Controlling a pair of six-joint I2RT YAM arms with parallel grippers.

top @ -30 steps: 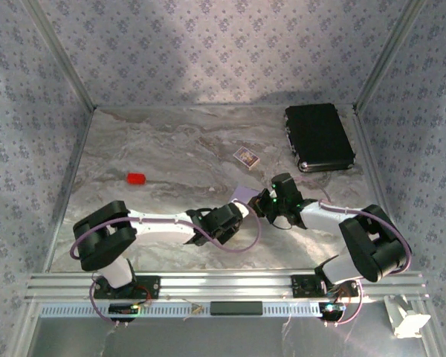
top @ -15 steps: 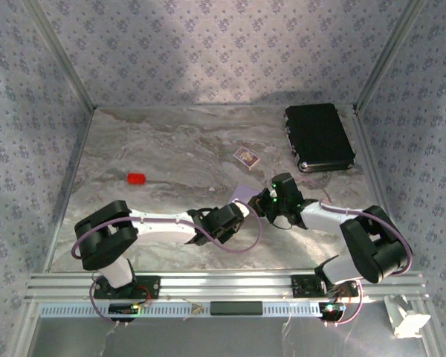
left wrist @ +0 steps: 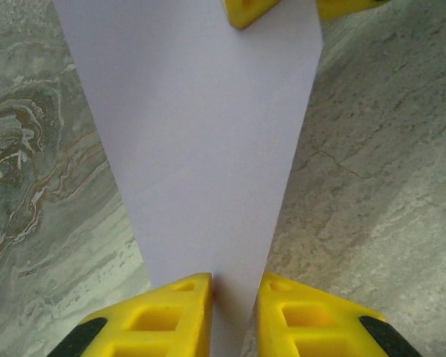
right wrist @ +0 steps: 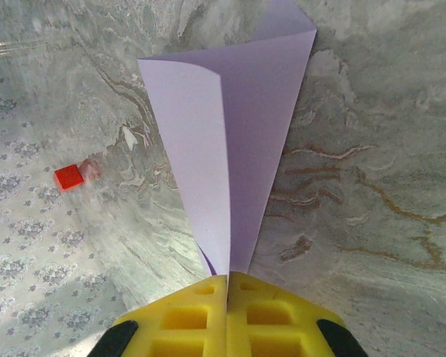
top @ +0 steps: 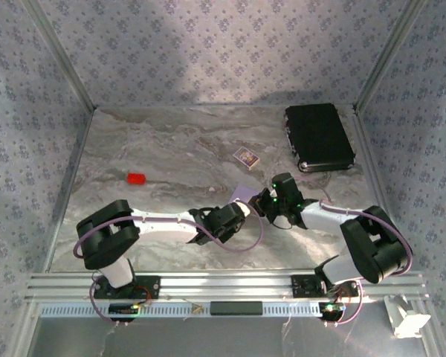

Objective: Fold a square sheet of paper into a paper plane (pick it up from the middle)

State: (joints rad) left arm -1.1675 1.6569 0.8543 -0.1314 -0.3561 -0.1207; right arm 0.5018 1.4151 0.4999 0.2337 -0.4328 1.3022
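Right fingers (right wrist: 180,321) on folded paper (right wrist: 241,141)

The paper plane (top: 244,194) is pale lilac paper folded into a long, thin shape. In the right wrist view, two flaps open out like a V from a fold that runs down its length. The right end effector (right wrist: 227,286) pinches one end tight. The other end sits between the fingers of the left end effector (left wrist: 234,297). The plane is near the middle of the desk (top: 156,149), a bit toward the near edge.
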